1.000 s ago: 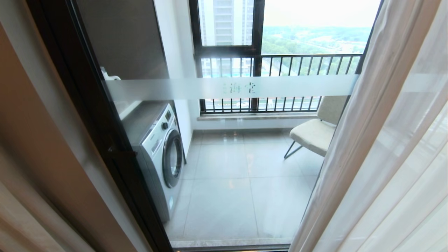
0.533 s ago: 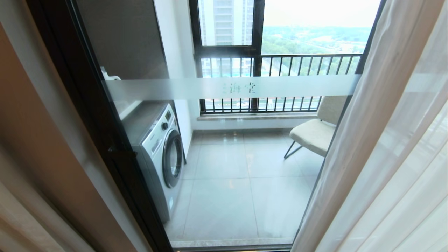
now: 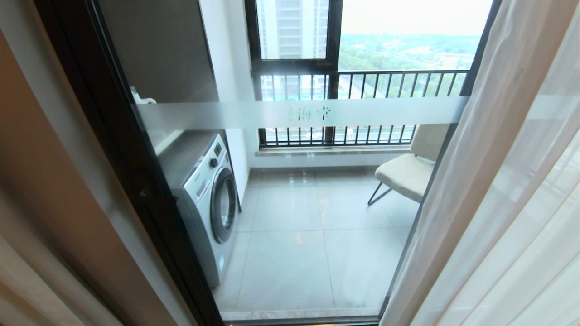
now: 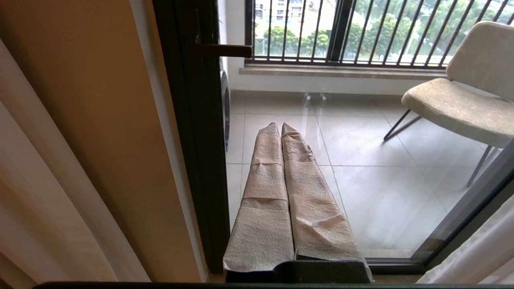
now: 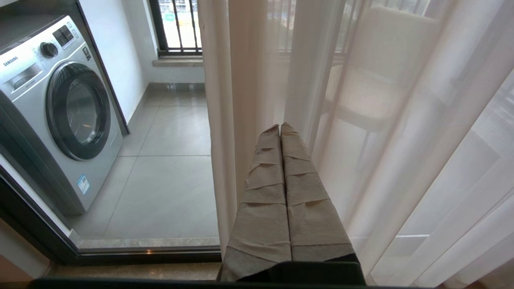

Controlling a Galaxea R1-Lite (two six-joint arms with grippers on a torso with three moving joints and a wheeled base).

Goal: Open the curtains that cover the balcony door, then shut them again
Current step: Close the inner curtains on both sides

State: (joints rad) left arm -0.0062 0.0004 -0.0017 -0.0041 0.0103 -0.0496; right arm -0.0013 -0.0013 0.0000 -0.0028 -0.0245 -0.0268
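The balcony door (image 3: 299,113) is clear glass with a frosted band, set in a thick black frame (image 3: 118,127). The curtains stand drawn apart: beige drape folds (image 3: 22,280) at the far left and a white sheer (image 3: 507,181) covering the right side. Neither gripper shows in the head view. My left gripper (image 4: 280,124) is shut and empty, pointing at the glass beside the black frame (image 4: 192,140), below the door handle (image 4: 225,50). My right gripper (image 5: 280,125) is shut and empty, its tips right in front of the sheer (image 5: 361,120), near its hanging edge.
Behind the glass, a washing machine (image 3: 208,194) stands on the left of the tiled balcony and a beige chair (image 3: 408,172) on the right. A barred window (image 3: 362,81) is at the back. A tan wall strip (image 4: 100,120) runs beside the door frame.
The white sheer's edge has drifted slightly to the right in the head view. Nothing else has moved.
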